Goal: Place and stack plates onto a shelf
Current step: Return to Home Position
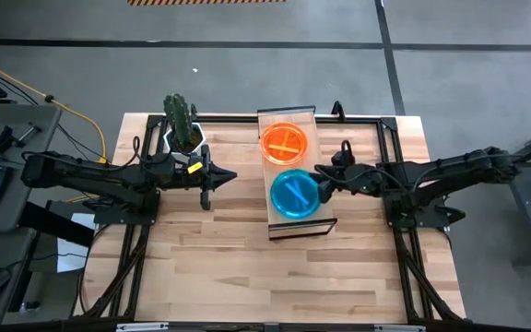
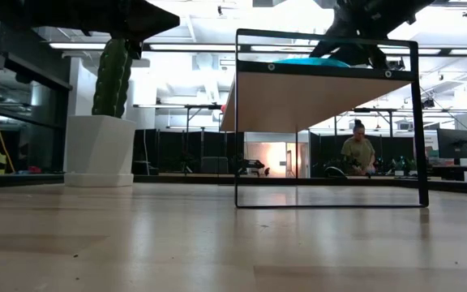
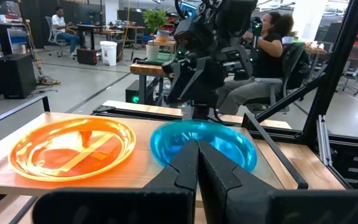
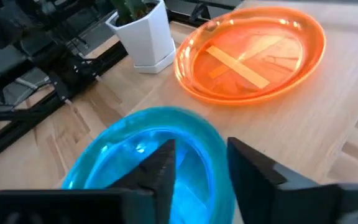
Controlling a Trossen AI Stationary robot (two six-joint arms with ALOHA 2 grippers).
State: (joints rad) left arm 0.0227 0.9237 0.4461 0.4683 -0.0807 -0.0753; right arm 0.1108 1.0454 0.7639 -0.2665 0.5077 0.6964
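At the far left, the left arm is reaching in over the table [image 1: 247, 267]. The left gripper [image 1: 212, 180] is hanging above the bare wood, its two fingers pressing together with no gap and nothing between them. It is pointing toward the shelf [image 1: 300, 227] and is keeping clear of the shelf's left edge. Just behind that gripper, the white cactus pot [image 1: 184, 138] is standing upright near the table's far edge.

At mid-table the shelf is running lengthwise from the far edge toward the near side, with both plates sitting on its plank top. The orange plate [image 1: 284, 143] is lying flat on the far half. The blue plate [image 1: 294, 195] is lying flat on the near half, just beside the orange one and not overlapping it. Whether either colour is one plate or a stack cannot be told.

To the right, the right arm is stretching in from the table's right side. The right gripper [image 1: 324, 184] is hovering at the blue plate's right rim. Its fingers are spreading apart and gripping nothing, one over the plate's bowl and the other just outside the rim. The orange plate is lying farther off from this gripper.
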